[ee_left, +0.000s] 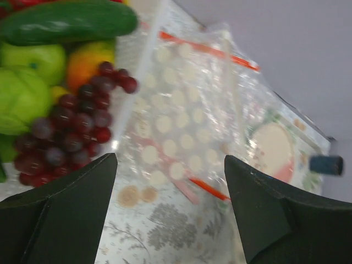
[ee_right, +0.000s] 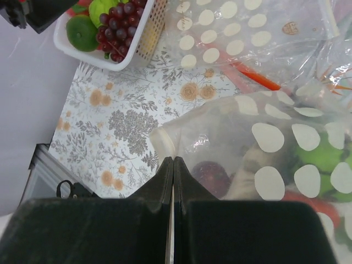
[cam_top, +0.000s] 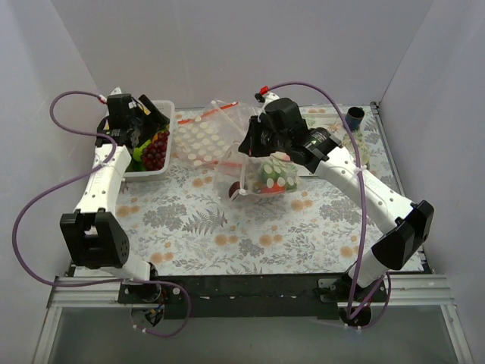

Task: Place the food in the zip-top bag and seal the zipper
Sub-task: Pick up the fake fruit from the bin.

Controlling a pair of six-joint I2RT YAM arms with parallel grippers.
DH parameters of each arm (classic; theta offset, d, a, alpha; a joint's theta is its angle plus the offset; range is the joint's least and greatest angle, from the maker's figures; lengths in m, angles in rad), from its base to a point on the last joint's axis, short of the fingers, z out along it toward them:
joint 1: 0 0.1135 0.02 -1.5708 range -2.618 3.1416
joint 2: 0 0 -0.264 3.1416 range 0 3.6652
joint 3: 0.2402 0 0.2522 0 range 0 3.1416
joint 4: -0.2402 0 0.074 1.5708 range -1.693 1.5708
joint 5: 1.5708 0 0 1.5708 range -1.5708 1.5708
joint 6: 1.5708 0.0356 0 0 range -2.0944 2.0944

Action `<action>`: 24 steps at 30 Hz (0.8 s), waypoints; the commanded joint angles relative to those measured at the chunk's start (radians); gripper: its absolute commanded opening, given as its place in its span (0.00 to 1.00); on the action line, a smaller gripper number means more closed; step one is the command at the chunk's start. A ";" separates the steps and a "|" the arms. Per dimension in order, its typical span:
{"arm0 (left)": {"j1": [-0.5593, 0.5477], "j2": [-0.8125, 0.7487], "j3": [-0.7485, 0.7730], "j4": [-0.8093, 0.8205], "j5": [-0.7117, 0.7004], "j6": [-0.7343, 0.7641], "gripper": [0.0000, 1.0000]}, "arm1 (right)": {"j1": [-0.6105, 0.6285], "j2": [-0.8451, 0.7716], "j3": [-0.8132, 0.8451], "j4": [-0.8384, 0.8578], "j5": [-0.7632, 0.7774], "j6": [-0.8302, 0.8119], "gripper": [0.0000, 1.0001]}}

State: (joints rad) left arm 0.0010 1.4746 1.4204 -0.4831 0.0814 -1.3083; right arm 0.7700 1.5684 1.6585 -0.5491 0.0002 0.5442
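My right gripper (cam_top: pixel 254 158) (ee_right: pixel 173 160) is shut on the upper edge of a zip-top bag (cam_top: pixel 271 179) (ee_right: pixel 264 143), a clear one with white dots. Through the bag I see a dark red round (ee_right: pixel 212 176), something green (ee_right: pixel 322 157) and something red. I cannot make out this bag's zipper. Over the white basket (cam_top: pixel 170 144) at the back left hangs my left gripper (cam_top: pixel 145 125) (ee_left: pixel 170 159), open and empty. More food lies in the basket: purple grapes (ee_left: pixel 71 126), a cucumber (ee_left: pixel 66 22), a green apple (ee_left: pixel 33 60) and an orange fruit (ee_left: pixel 88 60).
Other dotted clear bags (cam_top: pixel 203 138) (ee_left: pixel 187 110) lie flat between the basket and the held bag, their red strips (ee_left: pixel 209 190) (ee_right: pixel 256 80) showing. A dark cylinder (cam_top: pixel 355 115) stands at the back right. White walls enclose the floral table (cam_top: pixel 227 227).
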 commanded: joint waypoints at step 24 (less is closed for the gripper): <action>0.203 0.670 0.509 0.167 -0.264 0.118 0.98 | -0.015 -0.131 -0.265 0.241 -0.141 -0.063 0.01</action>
State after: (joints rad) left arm 0.1959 2.1677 1.9278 -0.4377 -0.1280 -1.2400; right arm 0.7547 1.4715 1.4143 -0.3836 -0.1059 0.4995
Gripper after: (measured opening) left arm 0.968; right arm 0.023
